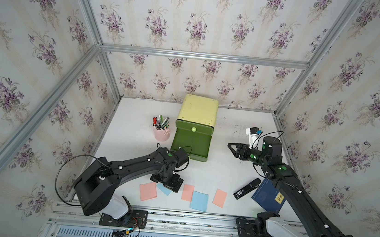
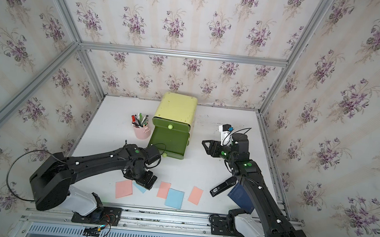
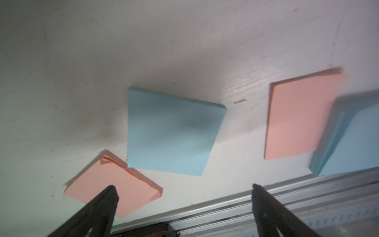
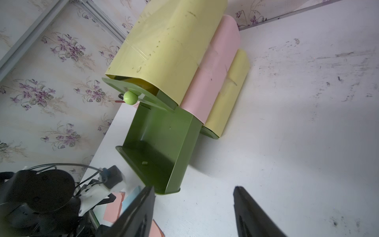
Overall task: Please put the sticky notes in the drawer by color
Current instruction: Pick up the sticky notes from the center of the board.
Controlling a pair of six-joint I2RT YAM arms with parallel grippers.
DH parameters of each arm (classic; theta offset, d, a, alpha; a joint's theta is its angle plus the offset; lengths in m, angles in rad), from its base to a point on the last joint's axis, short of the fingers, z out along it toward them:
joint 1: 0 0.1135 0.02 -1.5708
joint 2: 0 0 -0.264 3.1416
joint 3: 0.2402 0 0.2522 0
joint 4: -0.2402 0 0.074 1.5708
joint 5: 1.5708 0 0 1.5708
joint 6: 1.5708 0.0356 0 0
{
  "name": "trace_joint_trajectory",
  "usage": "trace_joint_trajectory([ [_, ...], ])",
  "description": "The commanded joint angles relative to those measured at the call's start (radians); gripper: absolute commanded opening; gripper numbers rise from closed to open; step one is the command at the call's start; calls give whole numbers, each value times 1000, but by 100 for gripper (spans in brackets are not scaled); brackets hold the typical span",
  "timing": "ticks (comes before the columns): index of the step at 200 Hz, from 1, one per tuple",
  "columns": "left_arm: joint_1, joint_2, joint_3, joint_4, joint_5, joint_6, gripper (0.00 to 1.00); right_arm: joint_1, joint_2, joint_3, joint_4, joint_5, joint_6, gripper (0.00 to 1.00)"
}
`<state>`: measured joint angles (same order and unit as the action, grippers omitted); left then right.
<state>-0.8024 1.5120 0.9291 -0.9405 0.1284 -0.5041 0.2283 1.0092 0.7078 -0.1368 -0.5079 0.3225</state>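
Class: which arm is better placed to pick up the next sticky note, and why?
Probably the left. The left pincer hangs open over a light blue sticky note. The right pincer, open and empty, sits beside the pulled-out drawer, well away from it.

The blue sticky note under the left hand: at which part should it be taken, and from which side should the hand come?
Probably from straight above, pinching two opposite edges. The blue sticky note lies flat on the table, so no side gives a way under it. The left hand hangs open over it. Avoid the corner beside the pink note, which almost touches.
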Motion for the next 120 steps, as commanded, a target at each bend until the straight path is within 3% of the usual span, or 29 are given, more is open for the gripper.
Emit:
trace_joint_trajectory([
  [1, 5, 60, 9, 53, 17, 39, 100, 0, -18, -20, 70, -18, 22, 66],
  [52, 39, 57, 7, 45, -29, 62, 100, 1, 10, -10, 60, -22, 7, 65],
  [120, 60, 65, -69, 144, 28, 82, 100, 1, -13, -29, 74, -24, 9, 65],
])
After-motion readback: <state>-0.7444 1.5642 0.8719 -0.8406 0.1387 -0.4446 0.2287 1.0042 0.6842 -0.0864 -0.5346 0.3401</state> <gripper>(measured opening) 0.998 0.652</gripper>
